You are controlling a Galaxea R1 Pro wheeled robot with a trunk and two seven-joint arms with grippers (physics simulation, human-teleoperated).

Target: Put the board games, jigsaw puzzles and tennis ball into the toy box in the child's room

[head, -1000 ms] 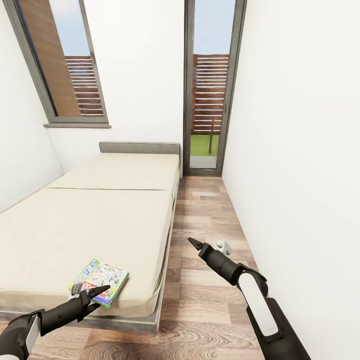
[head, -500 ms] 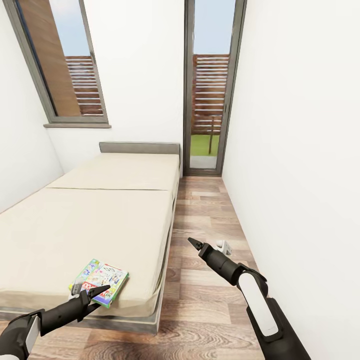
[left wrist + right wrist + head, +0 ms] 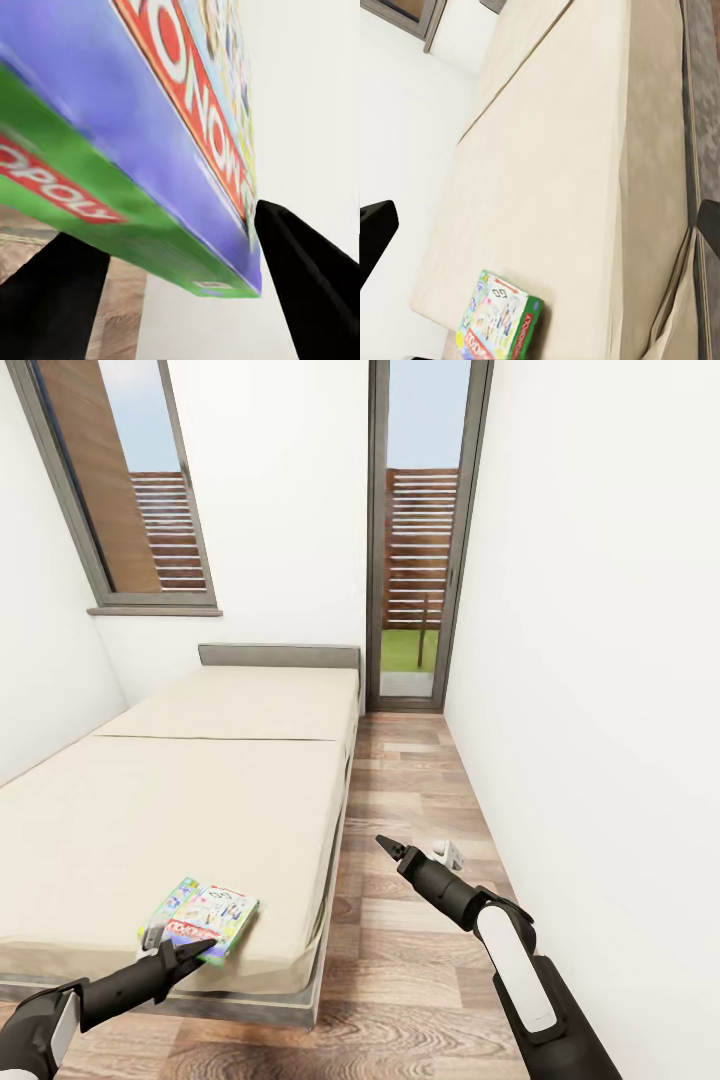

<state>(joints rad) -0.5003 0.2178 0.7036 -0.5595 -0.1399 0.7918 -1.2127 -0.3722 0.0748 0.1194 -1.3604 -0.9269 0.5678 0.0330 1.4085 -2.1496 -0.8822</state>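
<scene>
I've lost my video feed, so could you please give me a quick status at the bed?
Left gripper closed on near edge of board game on the bed. Right gripper idle over the floor. Nothing blocking the game.

one bed (image 3: pixel 200 790), two board games (image 3: pixel 205 918) stacked, two windows (image 3: pixel 125 490), two robot arms (image 3: pixel 470 910).

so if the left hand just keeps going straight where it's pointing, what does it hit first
Most likely the board game on the bed. The left hand is closed on it, and in the left wrist view the box's green edge sits right between its fingers, very close.
</scene>
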